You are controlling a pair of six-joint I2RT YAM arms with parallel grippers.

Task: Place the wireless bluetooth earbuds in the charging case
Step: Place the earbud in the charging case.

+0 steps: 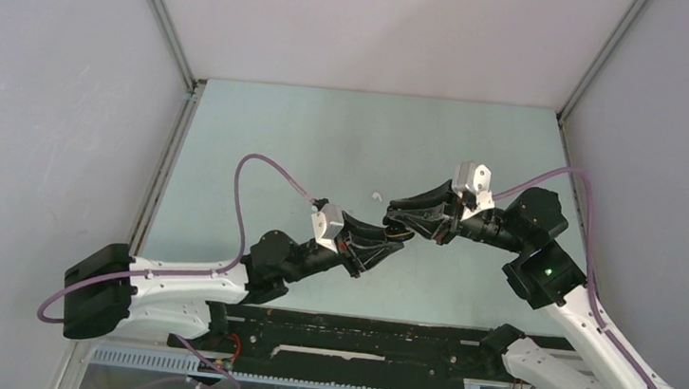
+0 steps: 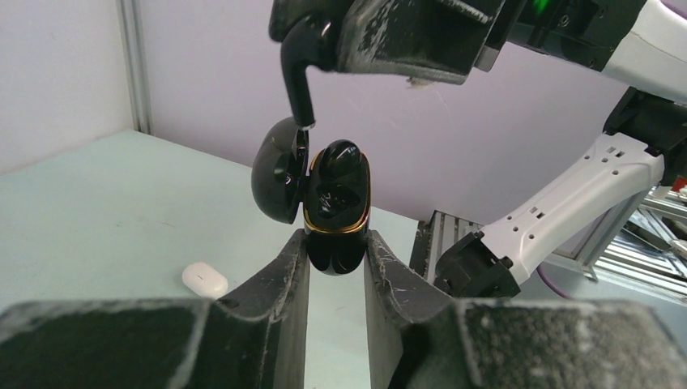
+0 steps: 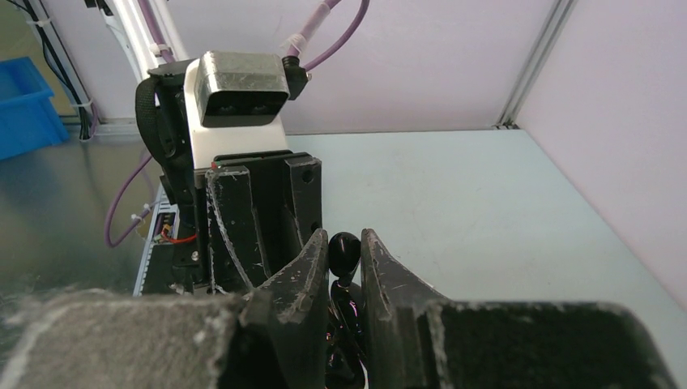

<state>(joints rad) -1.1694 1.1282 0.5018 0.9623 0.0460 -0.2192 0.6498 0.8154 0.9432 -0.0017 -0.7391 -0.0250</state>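
The left gripper point(image 2: 336, 247) is clamped on the base of the case point(image 2: 337, 203), a glossy black oval shell with a gold rim. It stands upright, its lid point(image 2: 275, 174) swung open to one side. Directly above, the right gripper point(image 3: 344, 271) pinches a smooth black earbud point(image 2: 301, 77). Its stem is vertical, tip down, just over the case's mouth near the hinge.

I see both arms built alike, the left arm point(image 1: 189, 284) and the right arm point(image 1: 594, 333) in white shells with black joints. A lilac cable point(image 1: 236, 194) runs to the left wrist, and a second lilac cable point(image 1: 567, 170) to the right. A pale grey camera block point(image 3: 243, 89) tops the left wrist. The left hand point(image 2: 336, 243) and right hand point(image 3: 344, 239) have black, scuffed, wedge-shaped fingers. A green light point(image 1: 549, 269) glows on the right arm.
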